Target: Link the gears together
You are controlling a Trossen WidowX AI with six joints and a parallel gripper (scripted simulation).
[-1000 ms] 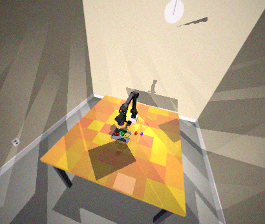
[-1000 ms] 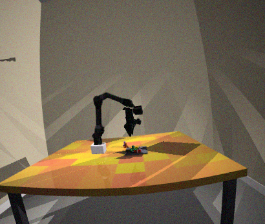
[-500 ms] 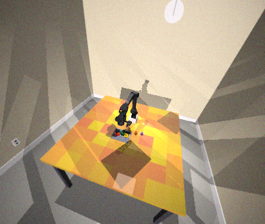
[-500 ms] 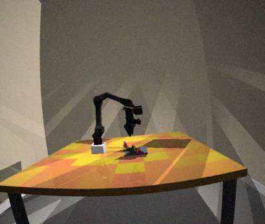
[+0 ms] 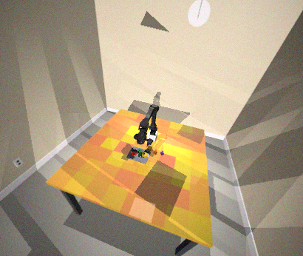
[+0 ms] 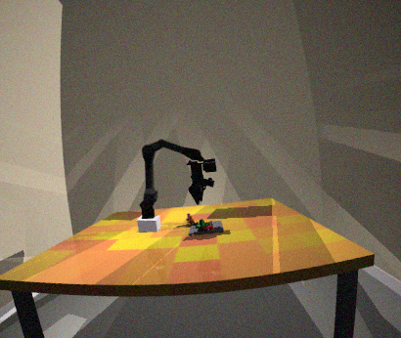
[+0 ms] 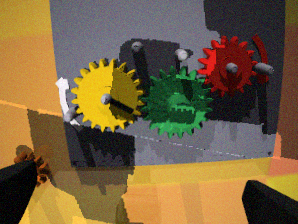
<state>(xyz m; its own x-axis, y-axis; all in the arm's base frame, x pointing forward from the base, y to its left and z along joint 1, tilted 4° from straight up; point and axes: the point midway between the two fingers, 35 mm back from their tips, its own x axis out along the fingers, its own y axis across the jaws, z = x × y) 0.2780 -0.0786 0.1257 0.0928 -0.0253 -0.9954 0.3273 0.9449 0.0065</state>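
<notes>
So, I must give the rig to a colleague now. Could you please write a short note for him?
Gripper: open, nothing held, hanging above the table beside the board.
On the board: green gear between red gear and yellow gear.
On the table: orange gear and purple piece.
Done: green gear placed; it seems to link both, which should turn yellow clockwise.
Left: check that green sits flat and meshes, which I cannot confirm; then take the gripper farther away.
</notes>
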